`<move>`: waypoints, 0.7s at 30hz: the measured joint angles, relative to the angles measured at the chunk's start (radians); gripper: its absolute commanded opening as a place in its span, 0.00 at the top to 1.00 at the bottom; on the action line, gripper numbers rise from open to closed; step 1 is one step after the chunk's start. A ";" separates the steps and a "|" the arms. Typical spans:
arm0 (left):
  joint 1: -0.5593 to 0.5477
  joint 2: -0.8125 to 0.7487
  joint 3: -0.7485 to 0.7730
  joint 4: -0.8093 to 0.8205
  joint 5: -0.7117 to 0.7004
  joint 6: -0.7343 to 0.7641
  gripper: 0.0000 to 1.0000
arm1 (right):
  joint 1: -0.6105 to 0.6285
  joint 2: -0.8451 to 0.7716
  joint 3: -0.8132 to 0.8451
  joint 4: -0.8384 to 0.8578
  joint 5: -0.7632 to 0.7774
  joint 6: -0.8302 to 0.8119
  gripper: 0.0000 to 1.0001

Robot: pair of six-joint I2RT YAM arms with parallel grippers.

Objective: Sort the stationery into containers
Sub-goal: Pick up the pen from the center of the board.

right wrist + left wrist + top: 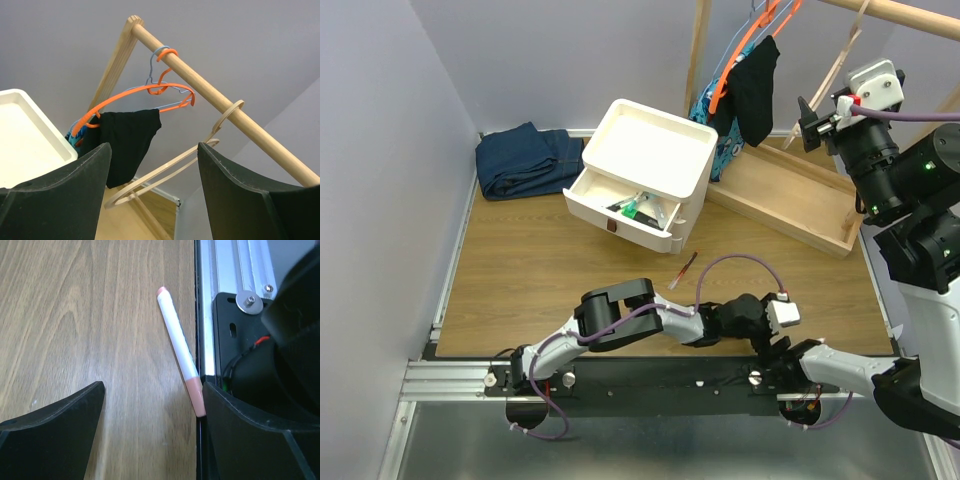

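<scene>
Wood table (540, 280), marker (180, 350) touching rail (204, 315)

Left gripper (152, 427) hovering with jaws wide apart over the wooden table (75, 315); white marker with pink cap (181, 350) lying near the right finger (250, 440), beside the aluminium rail (240, 265).

White marker (179, 349) with pink ends, white drawers (638, 172), red pen (682, 270), blue jeans (525, 158), orange hanger (131, 99), black cloth (126, 140)
</scene>
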 measured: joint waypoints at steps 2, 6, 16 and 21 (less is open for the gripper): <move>0.000 -0.014 -0.028 0.014 0.000 0.001 0.11 | 0.000 -0.002 0.000 0.002 0.000 -0.003 0.23; 0.000 -0.019 -0.039 0.018 -0.005 0.011 0.10 | 0.000 -0.003 0.000 0.004 0.000 -0.008 0.23; -0.009 -0.019 -0.041 0.019 -0.056 0.019 0.10 | 0.000 -0.013 -0.032 0.029 0.000 -0.015 0.23; 0.000 -0.019 -0.039 0.017 -0.057 0.014 0.19 | 0.000 -0.015 -0.054 0.048 0.001 -0.016 0.23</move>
